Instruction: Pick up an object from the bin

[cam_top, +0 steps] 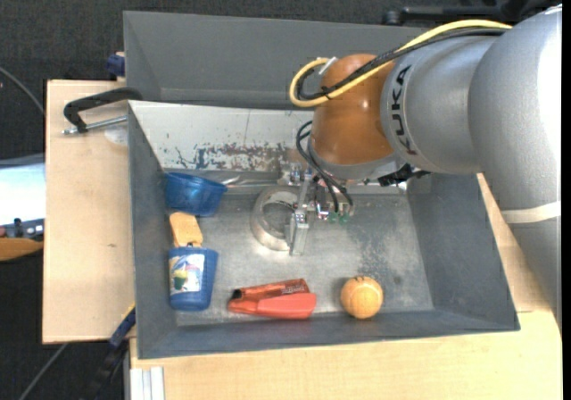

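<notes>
My hand (pixel 300 227) hangs low in the grey metal bin (pixel 446 255), at the right edge of a clear plastic ring (pixel 266 221) that lies flat about the middle of the bin floor. My hand's tip overlaps the ring's right rim. Whether it touches it, and whether it is spread or pressed together, I cannot tell.

To the left of the ring and a little farther back sits a blue plastic bowl (pixel 193 193), near the back wall. Left of the ring, below the bowl, lies a small yellow block (pixel 186 229), and just below that a blue plastic cup with a printed label (pixel 192 278). In front of the ring lies a red-orange elongated tool (pixel 272 300). To the ring's front right, apart from the tool, rests a round tan ball (pixel 361 296).
</notes>
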Robot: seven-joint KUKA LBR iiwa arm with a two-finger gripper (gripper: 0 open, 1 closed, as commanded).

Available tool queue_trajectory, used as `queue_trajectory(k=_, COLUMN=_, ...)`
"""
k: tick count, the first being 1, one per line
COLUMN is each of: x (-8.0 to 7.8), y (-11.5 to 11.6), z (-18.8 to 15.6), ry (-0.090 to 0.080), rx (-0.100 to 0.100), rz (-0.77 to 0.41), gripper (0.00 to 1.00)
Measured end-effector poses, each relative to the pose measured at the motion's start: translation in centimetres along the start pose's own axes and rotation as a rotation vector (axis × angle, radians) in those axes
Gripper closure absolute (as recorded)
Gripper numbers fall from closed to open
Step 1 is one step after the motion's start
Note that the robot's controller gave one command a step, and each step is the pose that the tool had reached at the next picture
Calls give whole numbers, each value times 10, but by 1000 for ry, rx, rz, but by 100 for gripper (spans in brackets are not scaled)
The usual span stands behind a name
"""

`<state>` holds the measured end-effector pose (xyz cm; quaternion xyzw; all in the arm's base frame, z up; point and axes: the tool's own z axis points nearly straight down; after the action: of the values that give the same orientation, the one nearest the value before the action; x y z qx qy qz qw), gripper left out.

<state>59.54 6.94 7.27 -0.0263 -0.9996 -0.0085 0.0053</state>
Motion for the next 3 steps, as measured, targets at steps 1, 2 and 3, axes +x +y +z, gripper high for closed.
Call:
queue_trajectory(k=1, x=-6, y=-5, z=-2, ry=6, rx=0, rz=32, gripper=100)
queue_trajectory(k=2, x=-6, y=-5, z=-2, ry=5, rx=0, rz=32, gripper=100)
queue_trajectory(k=3, x=-6, y=-5, z=-2, ry=5, rx=0, rz=33, gripper=100)
